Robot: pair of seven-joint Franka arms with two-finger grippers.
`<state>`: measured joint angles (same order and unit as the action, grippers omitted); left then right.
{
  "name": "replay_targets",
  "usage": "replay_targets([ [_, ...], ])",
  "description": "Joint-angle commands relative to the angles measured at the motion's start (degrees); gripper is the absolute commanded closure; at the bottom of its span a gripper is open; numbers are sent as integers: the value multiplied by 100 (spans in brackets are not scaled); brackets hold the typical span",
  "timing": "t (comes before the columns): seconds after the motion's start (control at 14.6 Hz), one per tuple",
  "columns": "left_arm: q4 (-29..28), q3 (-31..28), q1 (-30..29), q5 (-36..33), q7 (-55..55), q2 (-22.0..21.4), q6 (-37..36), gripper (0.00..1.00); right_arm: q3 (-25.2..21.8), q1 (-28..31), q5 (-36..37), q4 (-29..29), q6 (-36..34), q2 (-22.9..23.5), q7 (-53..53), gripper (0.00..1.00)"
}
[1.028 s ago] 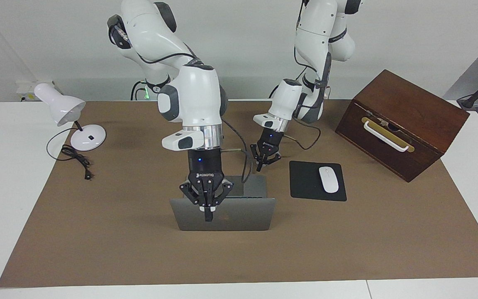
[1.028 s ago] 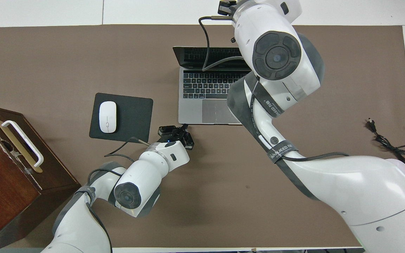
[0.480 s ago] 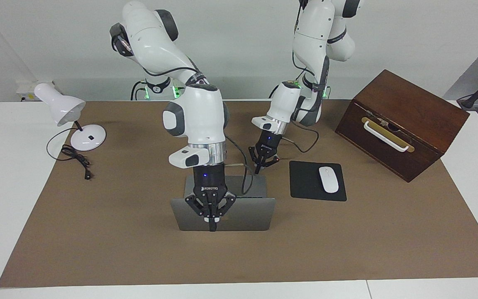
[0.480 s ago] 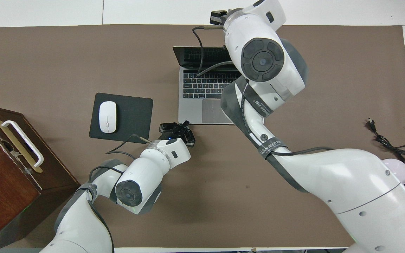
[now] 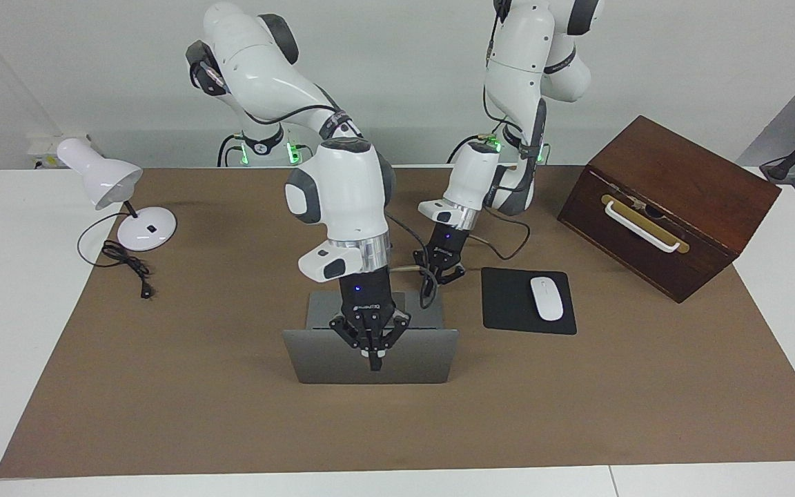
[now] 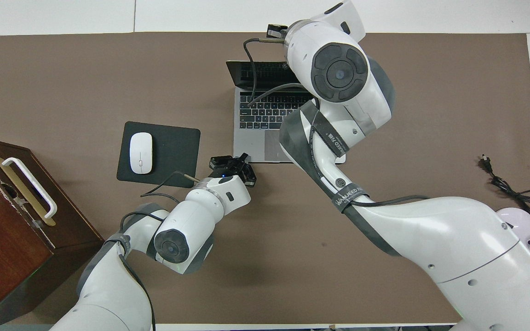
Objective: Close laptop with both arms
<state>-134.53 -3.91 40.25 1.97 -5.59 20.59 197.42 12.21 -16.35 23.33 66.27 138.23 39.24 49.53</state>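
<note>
It looked like a robotics lab staged as an office desk: two white arms (image 5: 342, 186) were mounted at a white table (image 5: 11, 310) covered by a brown mat (image 5: 197, 386), against a bare wall. A desk lamp (image 5: 104, 183), a mouse pad (image 5: 508, 304) with a mouse (image 5: 546, 298) and a wooden box (image 5: 670, 203) stood as props.

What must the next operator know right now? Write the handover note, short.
Right gripper: shut, tips down in the air behind the lid, about level with its top edge.
Left gripper: low at the corner of the laptop's base nearest the robots, toward the left arm's end.
Laptop: mid-table, open, lid about upright.
Done: both arms are in place at the laptop.
Left: fold the lid down onto the keyboard, probably with the left gripper steadying the base.
</note>
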Motion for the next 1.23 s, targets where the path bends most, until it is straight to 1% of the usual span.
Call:
replay_targets([
  [0.0, 103, -49, 44, 67, 40, 209, 77, 100, 106, 79, -529, 78, -165, 23, -373, 100],
  [0.21, 112, -49, -17, 67, 49, 209, 86, 100, 115, 97, -732, 333, -191, 5, -435, 100],
  [0.34, 129, -49, -87, 67, 49, 244, 139, 100, 141, 123, -1178, 404, -296, -3, -671, 100],
  [0.41, 121, -49, -88, 67, 49, 244, 148, 100, 133, 123, -1520, 404, -410, -30, -846, 100],
  [0.69, 138, -49, -131, 58, 49, 244, 148, 100, 141, 132, -2260, 430, -876, -56, -1024, 100],
  [0.89, 138, -49, -184, 49, 58, 270, 165, 100, 132, 185, -2700, 430, -1245, -74, -1024, 100],
  [1.17, 138, -49, -176, 41, 66, 323, 227, 100, 97, 290, -3105, 413, -2018, -135, -1033, 100],
])
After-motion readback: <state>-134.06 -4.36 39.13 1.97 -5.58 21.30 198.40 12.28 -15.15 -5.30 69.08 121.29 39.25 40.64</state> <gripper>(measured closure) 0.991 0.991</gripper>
